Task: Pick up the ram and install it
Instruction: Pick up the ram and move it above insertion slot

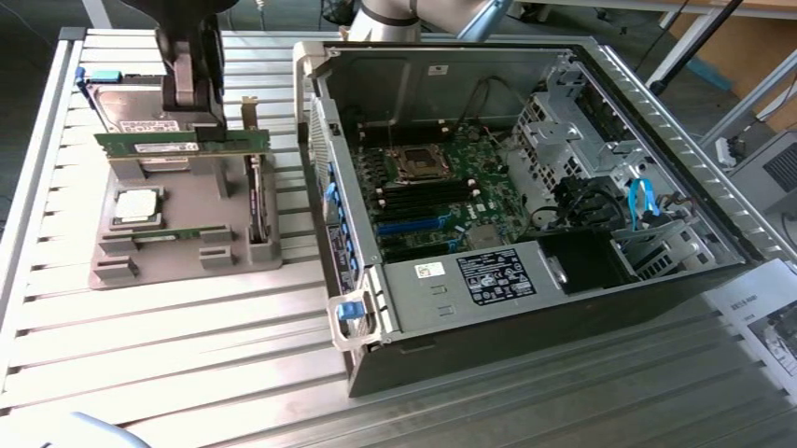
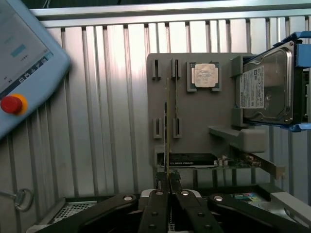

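Looks like a robotics lab or test workshop to me: ribbed silver aluminium table (image 1: 187, 355), open black desktop computer case (image 1: 561, 373), grey plastic parts fixture (image 1: 187, 205), and a pale blue teach pendant (image 2: 24, 63) with a red emergency-stop button (image 2: 11, 104).

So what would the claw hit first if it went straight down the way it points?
Probably the grey holder right below it. The claw is shut on the green memory stick, so the stick would touch first; depth is unclear.

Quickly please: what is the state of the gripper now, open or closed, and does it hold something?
Gripper: closed, holding the ram by its long edge.
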`<move>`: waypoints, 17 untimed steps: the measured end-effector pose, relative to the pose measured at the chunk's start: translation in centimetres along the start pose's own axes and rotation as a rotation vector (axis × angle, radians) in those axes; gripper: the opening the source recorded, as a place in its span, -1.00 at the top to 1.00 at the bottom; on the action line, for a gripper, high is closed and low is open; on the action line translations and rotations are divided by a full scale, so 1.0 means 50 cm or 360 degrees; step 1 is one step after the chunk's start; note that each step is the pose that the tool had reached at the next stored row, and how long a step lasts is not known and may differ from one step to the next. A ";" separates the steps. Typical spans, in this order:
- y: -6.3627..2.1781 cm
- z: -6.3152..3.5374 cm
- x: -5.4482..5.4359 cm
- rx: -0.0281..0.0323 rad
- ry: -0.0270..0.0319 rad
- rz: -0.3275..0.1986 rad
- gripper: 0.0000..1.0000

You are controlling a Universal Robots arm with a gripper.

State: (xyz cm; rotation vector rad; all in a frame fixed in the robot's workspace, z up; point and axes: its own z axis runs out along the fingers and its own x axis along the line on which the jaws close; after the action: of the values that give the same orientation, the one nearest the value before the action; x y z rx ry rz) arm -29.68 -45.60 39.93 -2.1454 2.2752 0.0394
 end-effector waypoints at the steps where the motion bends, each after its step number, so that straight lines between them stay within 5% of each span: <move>1: -0.004 0.000 0.000 0.00000 0.00000 0.0000 0.76; 17: -0.074 0.000 -0.004 -0.00001 0.00000 -0.0005 0.76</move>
State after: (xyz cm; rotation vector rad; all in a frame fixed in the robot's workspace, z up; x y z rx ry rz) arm -25.98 -45.60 39.93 -2.1487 2.2721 0.0394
